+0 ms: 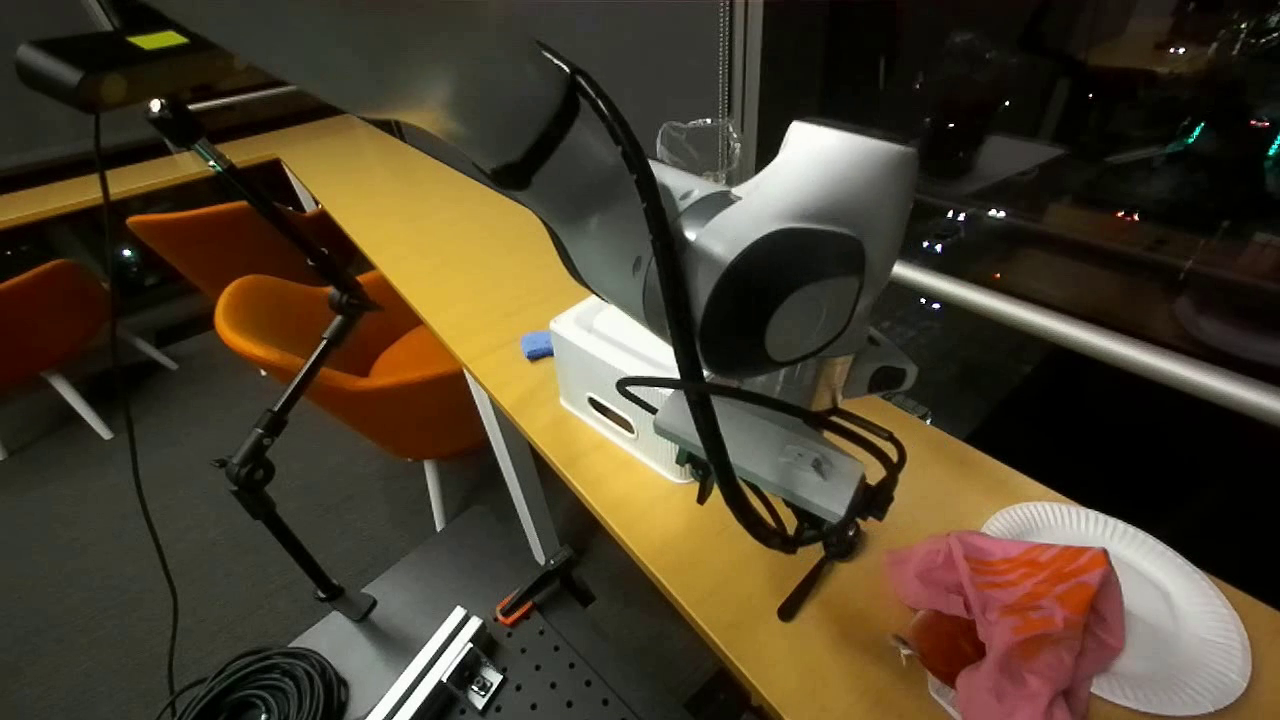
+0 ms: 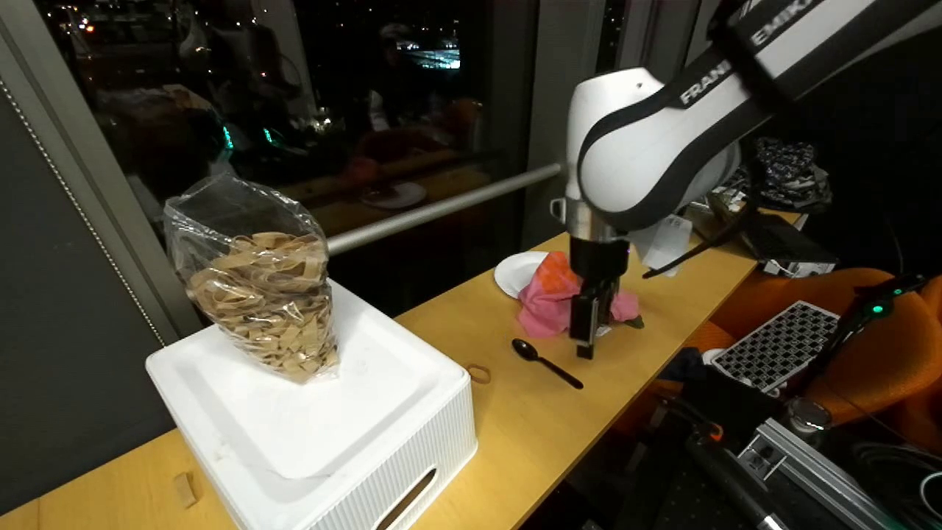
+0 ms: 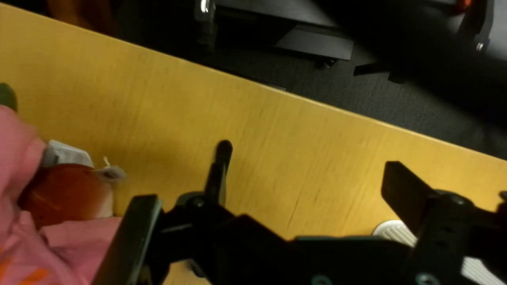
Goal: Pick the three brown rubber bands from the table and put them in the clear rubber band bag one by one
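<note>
I hold my fingers (image 3: 404, 192) well apart above the table (image 2: 522, 442); between its long edges lies a brown rubber band (image 2: 479, 379).

We see a long, narrow table (image 2: 515, 456) of yellow-tan wood, and on it a white box (image 2: 444, 425), with one brown rubber band (image 2: 480, 380) near the side that faces a black spoon (image 2: 553, 366). Off the box's opposite side we find a second band (image 2: 185, 490) and a small blue block (image 1: 537, 345). Farther along, past the spoon, we have a white plate (image 1: 1175, 610) partly covered by a pink-and-orange cloth (image 1: 1045, 610), and against that cloth a round reddish thing (image 1: 943, 646) whose footing on the wood we cannot make out.
</note>
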Available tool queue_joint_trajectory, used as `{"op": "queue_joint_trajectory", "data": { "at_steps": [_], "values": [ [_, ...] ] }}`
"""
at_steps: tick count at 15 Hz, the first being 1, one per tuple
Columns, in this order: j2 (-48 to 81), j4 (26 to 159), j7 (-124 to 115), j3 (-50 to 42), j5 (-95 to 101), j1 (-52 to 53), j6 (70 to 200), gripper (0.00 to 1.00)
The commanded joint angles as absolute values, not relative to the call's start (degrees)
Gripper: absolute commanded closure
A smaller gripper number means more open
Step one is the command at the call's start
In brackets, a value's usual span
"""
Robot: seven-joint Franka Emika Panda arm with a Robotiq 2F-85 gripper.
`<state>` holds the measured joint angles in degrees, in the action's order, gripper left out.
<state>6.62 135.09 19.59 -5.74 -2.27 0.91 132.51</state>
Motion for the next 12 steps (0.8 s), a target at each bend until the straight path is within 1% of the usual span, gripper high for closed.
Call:
{"op": "queue_joint_trajectory", "data": {
  "at_steps": [1, 12],
  "values": [
    [16.4, 126.2, 15.9, -1.8, -3.3, 0.5, 135.2, 0.00],
    [34.5, 107.9, 6.4, -0.3, 0.2, 1.5, 136.9, 0.00]
  ]
}}
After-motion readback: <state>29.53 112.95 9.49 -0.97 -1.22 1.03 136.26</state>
